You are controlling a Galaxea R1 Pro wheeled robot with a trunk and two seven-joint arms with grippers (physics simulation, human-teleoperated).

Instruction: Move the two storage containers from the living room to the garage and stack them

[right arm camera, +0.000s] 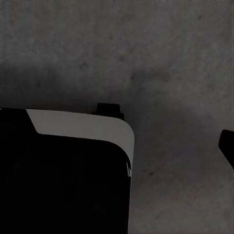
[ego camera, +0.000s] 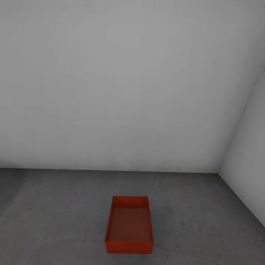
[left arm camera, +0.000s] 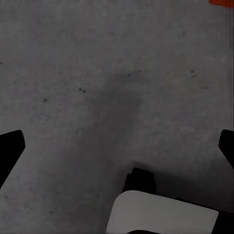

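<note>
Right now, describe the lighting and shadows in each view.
Head view: even soft light, the orange box sharp on the floor, wall plain. Left wrist view: a faint blurry shadow on concrete. Right wrist view: darker, a broad shadow band.

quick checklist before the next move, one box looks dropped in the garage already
1. First storage container on the grey concrete floor: ok, it sits flat and open-topped away from the wall corner.
2. Container empty, so another can be stacked on it: ok, nothing shows inside.
3. Second container stacked on top: not ok, none is on it.
4. Left gripper free: ok, both fingers stand wide apart over bare floor, with nothing between them.
5. Right gripper free: cannot tell, the right wrist view shows one finger and a dark robot part across the rest.
6. Room around the container to back away: ok, bare floor on its sides.
</note>
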